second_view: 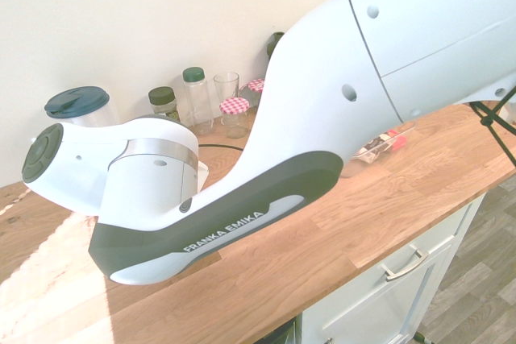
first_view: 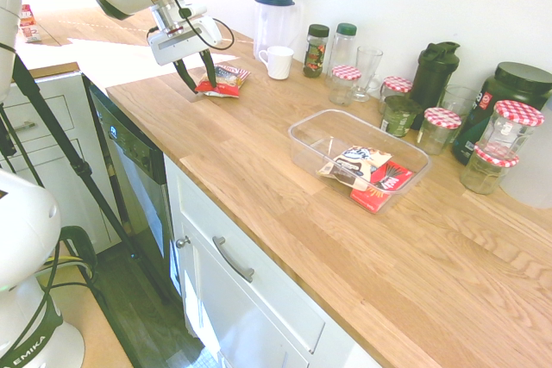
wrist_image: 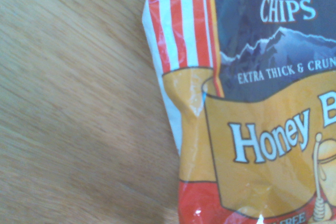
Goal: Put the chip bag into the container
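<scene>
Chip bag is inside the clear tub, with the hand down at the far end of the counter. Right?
Not inside: the first exterior view shows the chip bag on the counter, outside the clear tub. The hand is indeed down at the far end.

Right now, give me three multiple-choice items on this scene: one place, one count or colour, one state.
1. Where is the chip bag?
A) inside the tub
B) on the counter under the gripper
C) on top of a jar

2. Lid colour on the pitcher?
A) dark blue
B) yellow
C) red-checked

3. State of the tub?
A) empty
B) on its side
C) upright, packets inside

Key:
1 B: it lies on the wood, gripper fingers right over it.
2 A: the lid shows dark blue.
3 C: its rim faces up, with packets visible within.
</scene>
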`<state>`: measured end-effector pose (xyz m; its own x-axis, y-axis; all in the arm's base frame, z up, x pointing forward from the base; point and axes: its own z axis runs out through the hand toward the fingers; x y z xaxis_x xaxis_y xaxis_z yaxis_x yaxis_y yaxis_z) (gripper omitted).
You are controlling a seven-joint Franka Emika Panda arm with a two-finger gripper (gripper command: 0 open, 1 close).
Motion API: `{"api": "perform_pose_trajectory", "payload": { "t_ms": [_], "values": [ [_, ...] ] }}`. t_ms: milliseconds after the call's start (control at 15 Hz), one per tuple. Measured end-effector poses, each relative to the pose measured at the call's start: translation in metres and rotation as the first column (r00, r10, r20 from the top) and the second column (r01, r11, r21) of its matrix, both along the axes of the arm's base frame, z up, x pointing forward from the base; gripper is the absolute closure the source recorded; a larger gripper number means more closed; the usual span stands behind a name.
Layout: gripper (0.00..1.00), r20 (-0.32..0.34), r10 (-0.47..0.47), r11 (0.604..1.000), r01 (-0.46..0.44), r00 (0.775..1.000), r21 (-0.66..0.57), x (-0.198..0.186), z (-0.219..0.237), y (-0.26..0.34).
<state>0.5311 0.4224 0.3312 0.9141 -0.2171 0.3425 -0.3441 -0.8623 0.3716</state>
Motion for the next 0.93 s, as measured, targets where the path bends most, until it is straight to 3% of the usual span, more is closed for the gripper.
{"api": "perform_pose_trajectory", "payload": {
  "t_ms": [933],
  "values": [
    [1.00, -0.004, 0.017, 1.000, -0.017, 1.000, -0.021, -0.002, -0.013, 0.002]
  ]
}}
